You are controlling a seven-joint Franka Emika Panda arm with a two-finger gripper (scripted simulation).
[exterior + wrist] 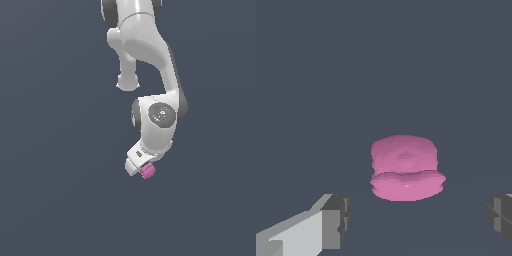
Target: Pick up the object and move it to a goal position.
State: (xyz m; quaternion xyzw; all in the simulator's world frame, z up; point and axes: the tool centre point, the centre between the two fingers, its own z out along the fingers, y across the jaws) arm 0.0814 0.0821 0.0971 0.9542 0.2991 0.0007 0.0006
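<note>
While the exterior view hides its fingers, the wrist view shows the claw [416,220] spread wide, flanking the object [406,167].

Surface around the pink object [406,169] is uniform dark grey with nothing standing on it in either view. In the wrist view the pincer [418,220] is spread, one finger [331,222] on each side, with clear gaps between pads and object. Only the object lies between them.
</note>
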